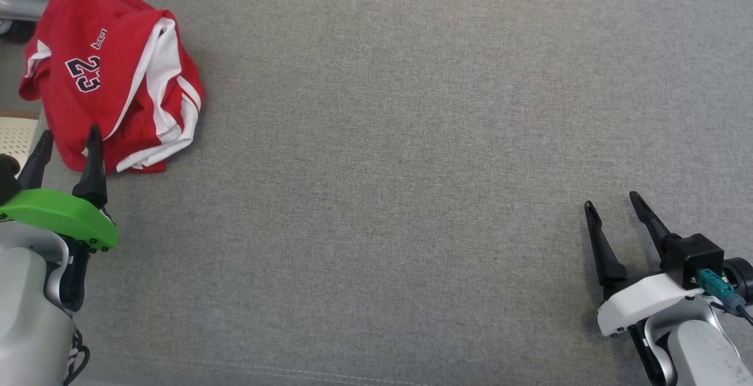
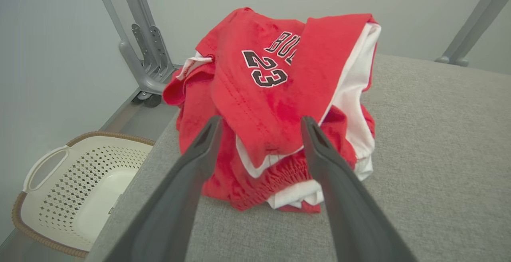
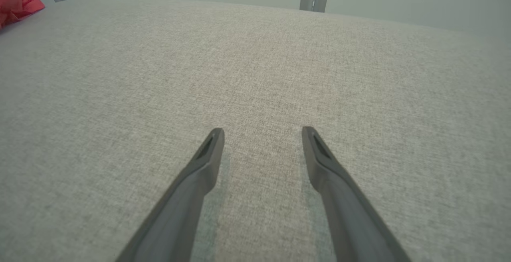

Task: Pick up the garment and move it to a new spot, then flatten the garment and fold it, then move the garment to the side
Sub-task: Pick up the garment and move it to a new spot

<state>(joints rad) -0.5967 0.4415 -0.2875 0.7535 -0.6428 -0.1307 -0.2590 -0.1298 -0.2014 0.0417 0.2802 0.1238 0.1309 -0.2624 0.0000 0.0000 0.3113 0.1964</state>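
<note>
Garment (image 1: 112, 74) bunched, long axis running near-to-far, left hand (image 1: 70, 132) wide just before it, right hand (image 1: 611, 199) wide

Wide open grey surface (image 1: 412, 168) (garment (image 1: 112, 74) far left)

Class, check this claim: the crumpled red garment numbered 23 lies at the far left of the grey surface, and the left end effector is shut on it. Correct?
One error: the left end effector is open, fingers spread, clamping nothing. The left wrist view shows it. The red garment numbered 23 does lie crumpled at the far left of the grey surface.
</note>
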